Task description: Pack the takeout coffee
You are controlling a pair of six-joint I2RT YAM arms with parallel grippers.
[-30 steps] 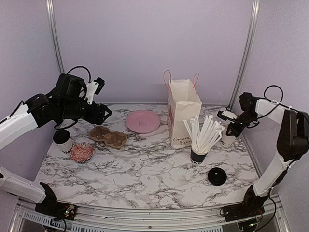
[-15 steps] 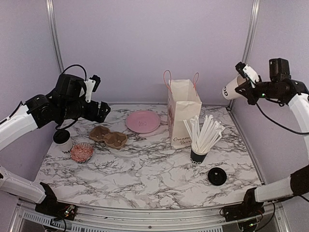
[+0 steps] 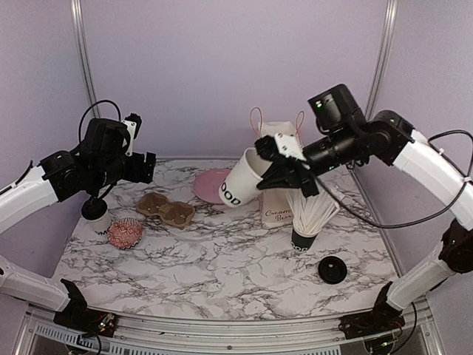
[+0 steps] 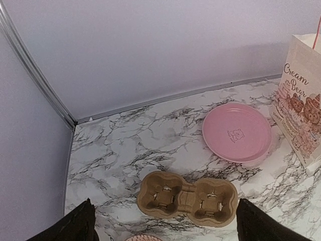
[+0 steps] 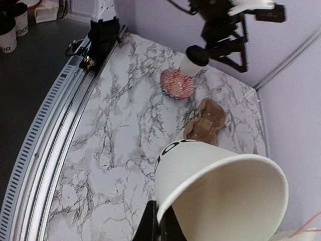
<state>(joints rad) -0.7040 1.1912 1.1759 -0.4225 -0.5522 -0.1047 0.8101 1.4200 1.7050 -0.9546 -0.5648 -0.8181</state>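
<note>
A robot test cell rather than a café — plain lilac panels (image 3: 222, 66) and aluminium posts (image 3: 83, 59) box in a marble-print tabletop (image 3: 222, 274), with the left arm (image 3: 29, 188) and right arm (image 3: 436, 166) bolted by a metal rail (image 3: 222, 331) along its near edge.

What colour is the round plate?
The plate is pink, seen best in the left wrist view.

Bright, even, diffuse light throughout; shadows soft and faint, focus crisp.
</note>
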